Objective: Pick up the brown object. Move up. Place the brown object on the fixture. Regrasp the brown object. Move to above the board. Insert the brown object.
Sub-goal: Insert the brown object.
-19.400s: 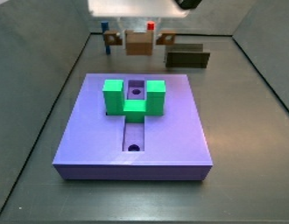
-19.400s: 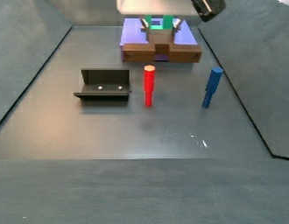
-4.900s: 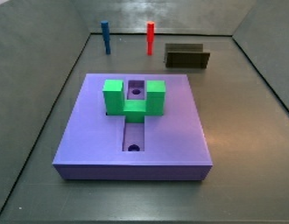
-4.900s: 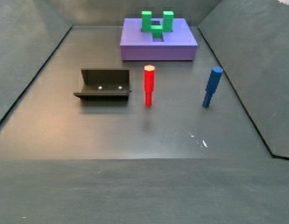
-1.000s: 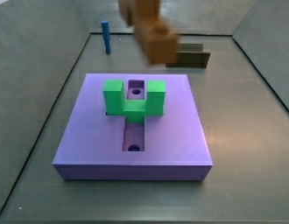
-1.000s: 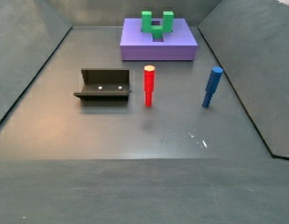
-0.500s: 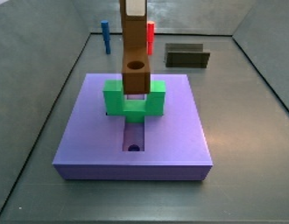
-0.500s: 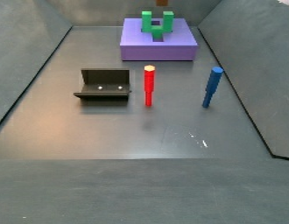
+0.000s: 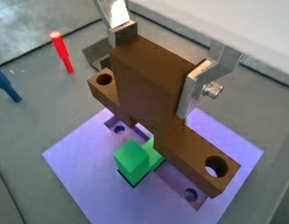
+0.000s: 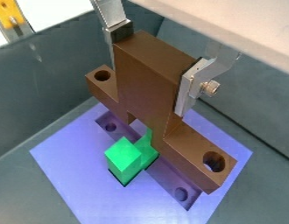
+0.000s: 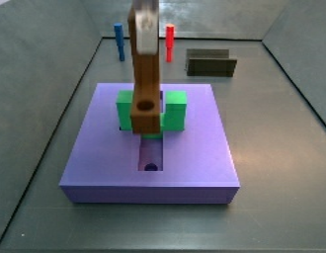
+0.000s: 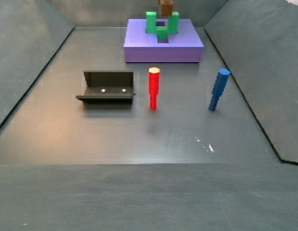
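Two silver fingers [image 9: 213, 72] of the gripper [image 9: 162, 54] clamp the brown object [image 9: 153, 87] across its wide upper block in both wrist views, the jaws closed to the width of that block with nothing else between them. In a side view, working from the left of the frame, the blue peg [image 11: 120, 42] and the red peg [image 11: 169, 42] stand upright at the upper left, well apart from the work area; the brown object [image 11: 143, 74] hangs upright at centre frame, its lower end still above the green U-shaped block [image 11: 151, 111] on the board [image 11: 193, 158]; the fixture [image 11: 212, 64] sits empty at the upper right. A silver finger of the gripper shows at the top edge of that side view. In a side view from the opposite end, the fixture [image 12: 106, 87] lies at the left, the red peg [image 12: 153, 87] at centre, the blue peg [image 12: 219, 89] at the right, and the board [image 12: 139, 41] at upper centre. The step in hand is judged to be insertion. Risk: the lower end may catch on an arm of the green block or on the slot edge if the bar is tilted or offset, causing jamming, slip within the pads, or a shift of the board. How far the bar is above the slot cannot be determined.
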You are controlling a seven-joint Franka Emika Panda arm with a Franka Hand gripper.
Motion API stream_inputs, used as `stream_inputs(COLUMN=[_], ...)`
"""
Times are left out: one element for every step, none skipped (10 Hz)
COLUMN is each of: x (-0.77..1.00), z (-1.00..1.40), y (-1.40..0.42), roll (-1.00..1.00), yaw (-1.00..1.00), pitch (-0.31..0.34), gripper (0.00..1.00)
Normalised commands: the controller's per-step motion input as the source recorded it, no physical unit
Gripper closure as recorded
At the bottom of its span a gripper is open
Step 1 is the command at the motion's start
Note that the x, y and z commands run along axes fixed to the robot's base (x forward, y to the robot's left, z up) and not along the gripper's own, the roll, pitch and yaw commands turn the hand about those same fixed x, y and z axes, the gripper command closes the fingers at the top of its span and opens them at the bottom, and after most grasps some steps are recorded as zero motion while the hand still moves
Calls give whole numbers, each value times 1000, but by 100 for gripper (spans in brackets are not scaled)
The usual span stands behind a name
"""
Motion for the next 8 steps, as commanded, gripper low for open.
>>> stream_inputs(x=[-26,0,0,37,66,123,194,203], z=[-506,-443,-369,-280,-269,-183,-137,-111], y=[0,0,0,20,37,37,23,17], roll=[-87,-133,-84,-74,-26,0,0,50], yaw=[-120,-74,-40,-9,0,0,9,0], pitch=[-97,-106,-59,-27,-3,0,0,21], gripper=[100,100,100,100,100,100,100,100])
